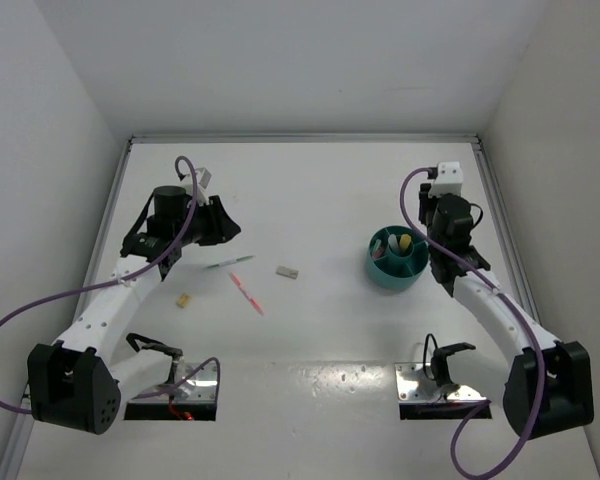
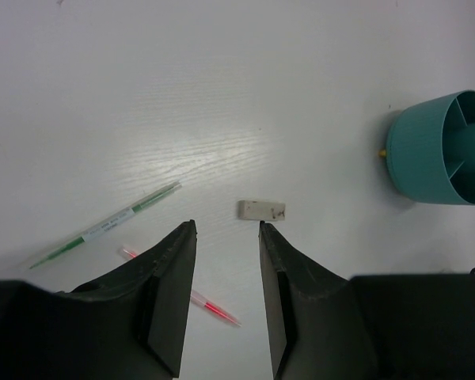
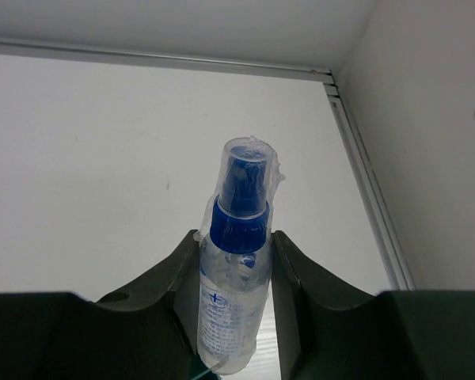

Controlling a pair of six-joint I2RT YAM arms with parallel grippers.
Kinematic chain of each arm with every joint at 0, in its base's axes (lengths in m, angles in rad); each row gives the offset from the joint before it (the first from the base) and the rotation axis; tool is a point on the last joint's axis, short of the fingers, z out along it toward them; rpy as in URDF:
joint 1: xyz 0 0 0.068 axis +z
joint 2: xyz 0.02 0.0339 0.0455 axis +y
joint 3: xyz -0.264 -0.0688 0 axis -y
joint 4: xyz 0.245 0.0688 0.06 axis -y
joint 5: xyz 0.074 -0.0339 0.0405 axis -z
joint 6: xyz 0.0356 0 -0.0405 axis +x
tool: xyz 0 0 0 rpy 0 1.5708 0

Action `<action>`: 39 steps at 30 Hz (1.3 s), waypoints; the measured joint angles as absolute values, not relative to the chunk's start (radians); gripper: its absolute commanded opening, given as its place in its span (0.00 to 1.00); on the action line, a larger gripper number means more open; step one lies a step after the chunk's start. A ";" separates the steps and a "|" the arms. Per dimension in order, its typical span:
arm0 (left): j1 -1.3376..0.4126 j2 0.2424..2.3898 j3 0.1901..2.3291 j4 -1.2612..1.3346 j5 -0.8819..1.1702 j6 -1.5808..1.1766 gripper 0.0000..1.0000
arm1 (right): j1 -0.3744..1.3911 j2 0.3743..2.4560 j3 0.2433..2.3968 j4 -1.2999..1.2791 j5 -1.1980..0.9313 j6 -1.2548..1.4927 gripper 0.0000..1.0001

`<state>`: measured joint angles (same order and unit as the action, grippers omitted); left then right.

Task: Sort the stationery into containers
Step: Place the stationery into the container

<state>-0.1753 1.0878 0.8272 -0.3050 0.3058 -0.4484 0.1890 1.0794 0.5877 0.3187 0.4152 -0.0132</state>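
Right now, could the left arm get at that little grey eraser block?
Probably yes. The left gripper is open and empty, and in its wrist view the grey eraser lies just ahead of the fingertips with nothing between. The green pen and red-tipped tube lie clear of it.

I see the round teal tub (image 1: pixel 390 276) upright on the right of the worktop, a yellow marker (image 1: pixel 404 241) standing in one compartment; left of it, well apart, lie the grey eraser (image 1: pixel 287 271), the thin green pen (image 1: pixel 230 262), the red-tipped clear tube (image 1: pixel 246 293) and a tiny yellow piece (image 1: pixel 182 300), none touching; a clear spray bottle (image 3: pixel 236 301) with blue nozzle stands upright, clamped between my right fingers (image 3: pixel 305 277).
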 measured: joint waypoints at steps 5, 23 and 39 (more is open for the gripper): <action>-0.175 1.088 0.827 -0.305 0.307 -0.448 0.43 | 0.165 1.090 0.567 0.367 0.319 0.020 0.00; -0.175 1.088 0.827 -0.305 0.315 -0.448 0.43 | 0.138 1.209 0.537 0.414 0.105 0.110 0.00; -0.175 1.088 0.827 -0.305 0.316 -0.448 0.43 | 0.116 1.266 0.533 0.397 -0.014 0.125 0.36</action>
<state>-0.1753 1.0882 0.8272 -0.3050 0.3161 -0.4484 0.1158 1.2655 0.5331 0.3969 -0.0135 0.1246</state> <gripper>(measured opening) 0.429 0.352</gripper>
